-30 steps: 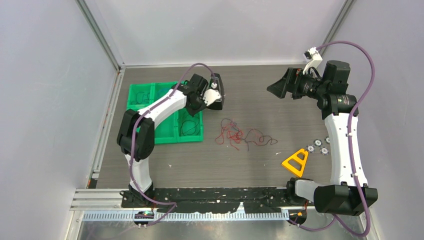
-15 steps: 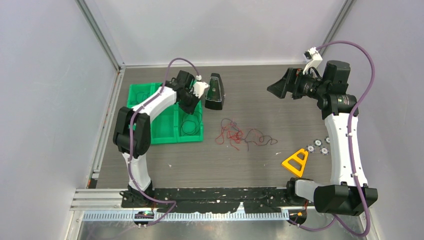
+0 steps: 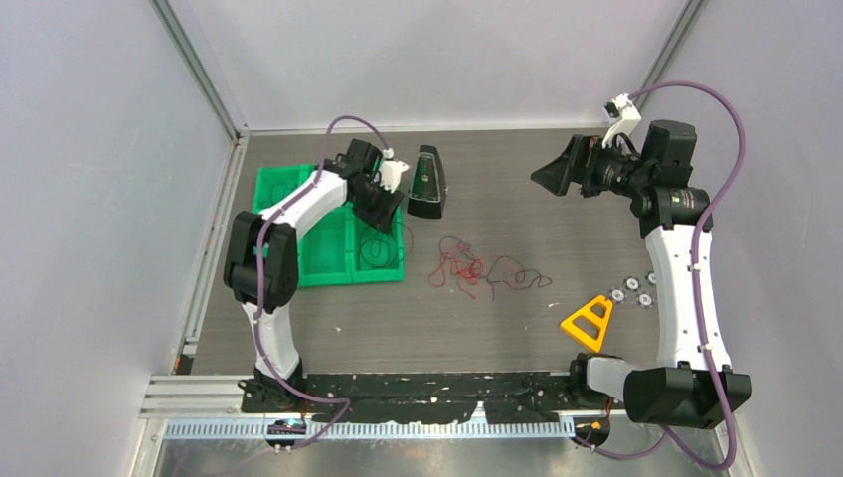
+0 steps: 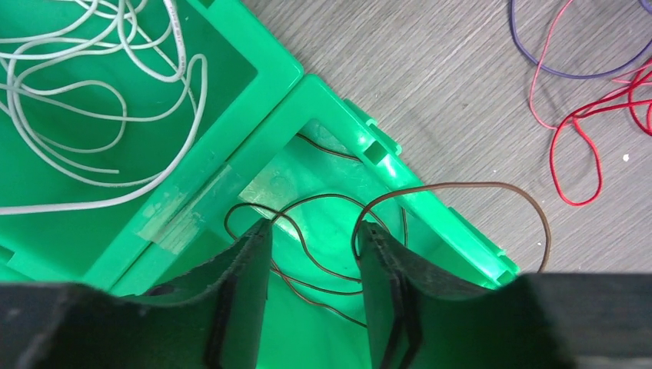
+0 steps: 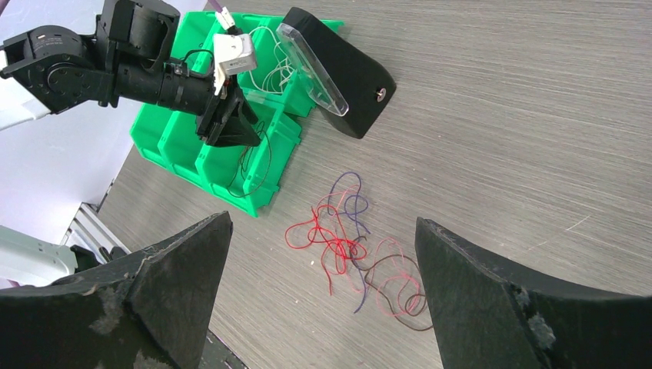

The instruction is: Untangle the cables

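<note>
- The left gripper [image 4: 311,254] hangs over a corner compartment of the green plastic bin [image 4: 330,104], jaws apart and gripping nothing.
- A thin dark-brown cable [image 4: 477,183] lies coiled in that compartment beneath the fingers, one loop spilling over the rim onto the grey wood-grain table [image 3: 557,229].
- Thin white cables [image 4: 100,100] fill the neighbouring compartment.
- A tangle of red, blue and black cables [image 3: 480,270] lies mid-table.
- The right gripper [image 3: 552,174] is raised, jaws wide apart and empty.

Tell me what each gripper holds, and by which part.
Nothing. The left gripper has its jaws apart over the dark cable, which lies partly in the green bin. The right gripper is open and empty.
</note>
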